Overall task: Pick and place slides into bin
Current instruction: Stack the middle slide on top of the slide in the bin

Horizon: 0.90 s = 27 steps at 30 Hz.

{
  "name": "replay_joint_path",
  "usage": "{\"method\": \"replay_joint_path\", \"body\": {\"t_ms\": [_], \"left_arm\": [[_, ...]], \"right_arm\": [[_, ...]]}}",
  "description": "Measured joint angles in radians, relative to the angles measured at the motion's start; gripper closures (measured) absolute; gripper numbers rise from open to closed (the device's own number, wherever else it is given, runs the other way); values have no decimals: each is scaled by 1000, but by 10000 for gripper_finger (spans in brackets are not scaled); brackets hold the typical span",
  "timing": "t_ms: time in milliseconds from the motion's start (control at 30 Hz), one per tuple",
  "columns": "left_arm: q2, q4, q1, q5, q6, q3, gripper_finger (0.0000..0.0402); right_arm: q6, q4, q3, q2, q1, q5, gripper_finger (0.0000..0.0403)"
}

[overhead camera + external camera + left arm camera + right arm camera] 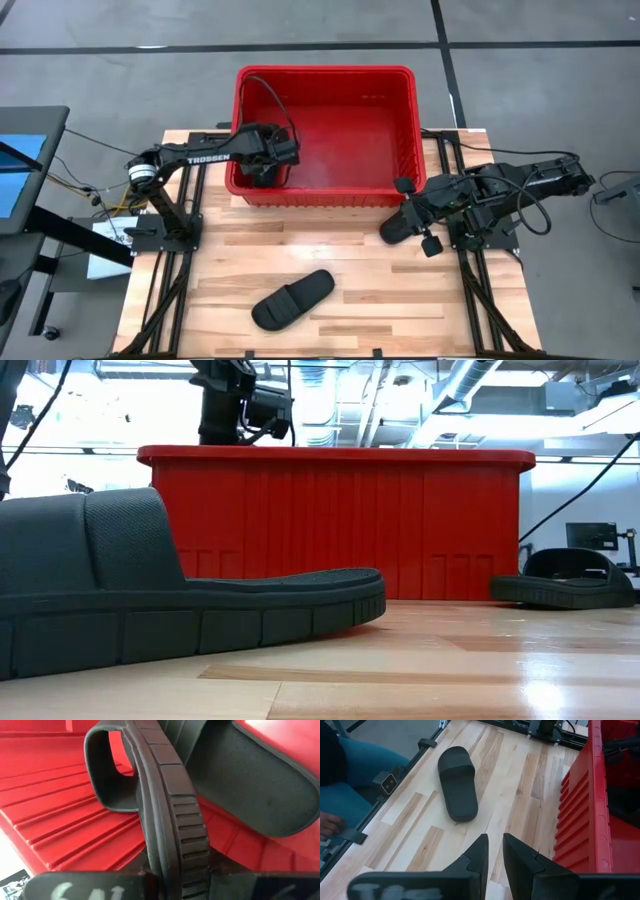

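The red bin (325, 72) stands at the table's far middle. My left gripper (268, 160) reaches down into the bin's near left corner, shut on a black slide (165, 795) that stands on edge. A second slide (250, 775) lies in the bin beside it. A third slide (292, 298) lies flat on its sole on the table near the front edge. A fourth slide (565, 585) rests on the table by the bin's near right corner. My right gripper (408, 212) hovers above that one, slightly open with nothing between its fingers (479, 855). My left gripper pinches the slide's sole (192, 865) between its two fingers, one on each flat face, with the ribbed side edge facing the wrist. The fingers slant down into the bin from the near left. The slide stands on edge, strap (107, 770) to one side; its far end is out of view.
The bin's tall ribbed wall (330, 530) rises above the table, and its near wall (580, 810) runs just beside my right gripper. A person's arm and hand (327, 825) show beyond the table's edge. Bare wood (520, 785) lies between the slide and the bin.
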Motion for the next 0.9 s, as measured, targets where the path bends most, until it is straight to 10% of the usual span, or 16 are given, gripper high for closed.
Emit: {"method": "replay_joint_path", "body": {"t_ms": [500,900], "left_arm": [[0,30,3,31,21,-14,363],[0,32,3,28,22,-14,278]], "right_arm": [[0,0,0,0,0,0,353],[0,0,0,0,0,0,353]]}}
